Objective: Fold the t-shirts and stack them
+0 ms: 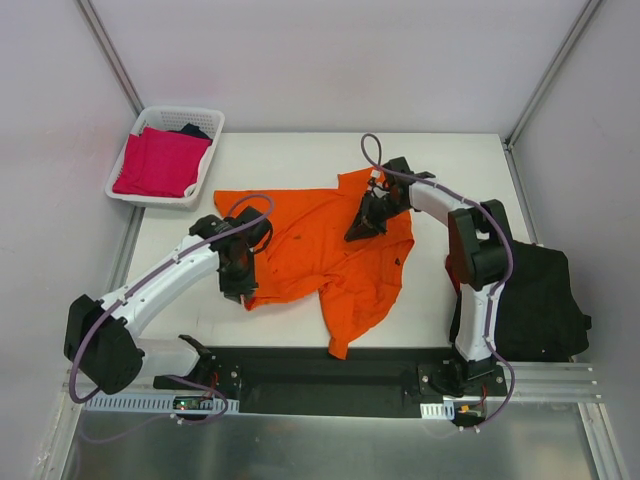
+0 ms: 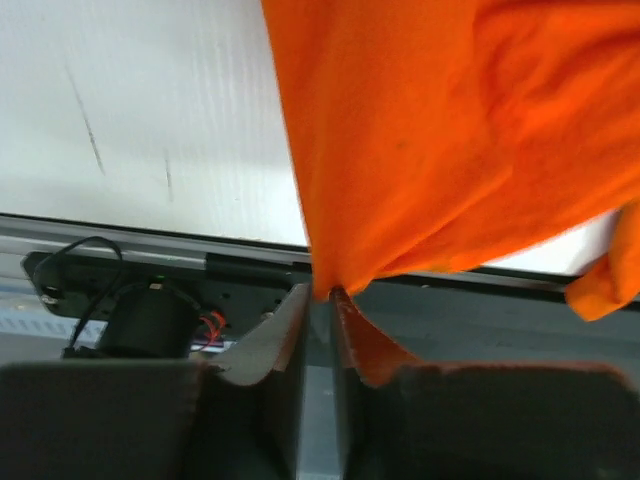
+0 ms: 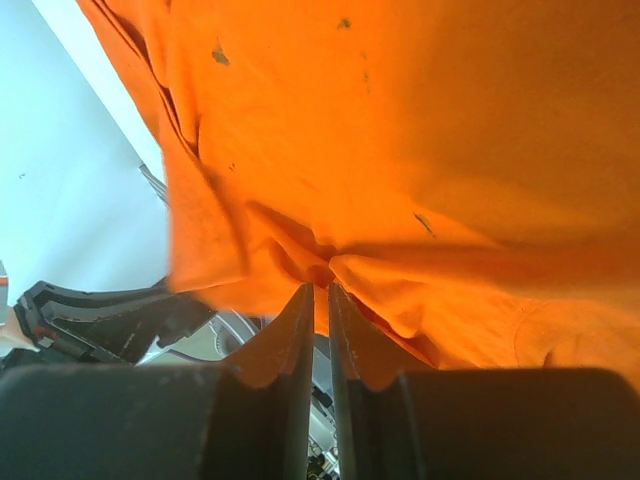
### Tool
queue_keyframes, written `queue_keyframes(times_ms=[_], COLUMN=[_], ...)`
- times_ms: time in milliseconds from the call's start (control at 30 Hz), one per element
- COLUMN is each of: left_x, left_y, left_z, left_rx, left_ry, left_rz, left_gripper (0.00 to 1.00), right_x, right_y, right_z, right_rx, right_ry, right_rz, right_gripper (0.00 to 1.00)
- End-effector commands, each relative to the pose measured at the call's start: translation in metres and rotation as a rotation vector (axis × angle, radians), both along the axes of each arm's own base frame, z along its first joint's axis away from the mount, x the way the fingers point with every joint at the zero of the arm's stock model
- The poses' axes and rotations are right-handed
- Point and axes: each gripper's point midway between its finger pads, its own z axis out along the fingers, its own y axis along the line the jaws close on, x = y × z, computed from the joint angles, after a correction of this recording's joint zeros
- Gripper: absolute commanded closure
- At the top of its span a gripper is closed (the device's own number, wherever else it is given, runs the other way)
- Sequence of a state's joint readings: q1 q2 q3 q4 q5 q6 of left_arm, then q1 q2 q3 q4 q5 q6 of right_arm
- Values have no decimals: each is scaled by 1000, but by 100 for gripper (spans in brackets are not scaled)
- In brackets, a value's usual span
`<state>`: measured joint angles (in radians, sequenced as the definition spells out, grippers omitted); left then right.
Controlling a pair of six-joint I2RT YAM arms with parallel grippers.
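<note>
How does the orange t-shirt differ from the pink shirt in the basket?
The bright orange cloth t-shirt lies spread and rumpled on the white table; the magenta-pink cloth shirt sits folded in the white plastic lattice basket. Left tool and right tool pinch the orange one; no tool touches the pink one. Both are plain cloth.

Orange t-shirt (image 1: 330, 255) on table (image 1: 300, 160); pink t-shirt (image 1: 160, 162) in basket (image 1: 180, 111).

No writing, brand, number or sign can be read in any view. The orange shirt (image 1: 340, 260) at the centre is plain cloth with only a few small dark specks. The pink shirt (image 1: 160, 160) and basket (image 1: 150, 199) at upper left and the black shirts (image 1: 540, 300) at right show no legible mark.
</note>
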<state>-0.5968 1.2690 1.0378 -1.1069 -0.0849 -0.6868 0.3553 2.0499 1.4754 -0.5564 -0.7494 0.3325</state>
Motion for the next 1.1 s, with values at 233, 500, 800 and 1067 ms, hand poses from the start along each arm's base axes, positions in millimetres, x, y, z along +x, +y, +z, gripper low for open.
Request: queue_keyframes(times_ms=[233, 500, 800, 1067], left_x=[1, 36, 51, 36], left_y=[-1, -23, -74, -77], left_z=[7, -19, -60, -84], left_rx=[26, 41, -34, 5], left_ry=[14, 14, 86, 135], left_rz=[32, 30, -161, -215], left_gripper=[19, 47, 45, 46], right_x=[-2, -3, -6, -10], right_y=[7, 7, 4, 1], right_z=[3, 2, 1, -3], right_rx=[21, 17, 9, 0], right_ry=[3, 8, 6, 10], right_rz=[33, 36, 40, 42], right_gripper=[86, 86, 86, 87])
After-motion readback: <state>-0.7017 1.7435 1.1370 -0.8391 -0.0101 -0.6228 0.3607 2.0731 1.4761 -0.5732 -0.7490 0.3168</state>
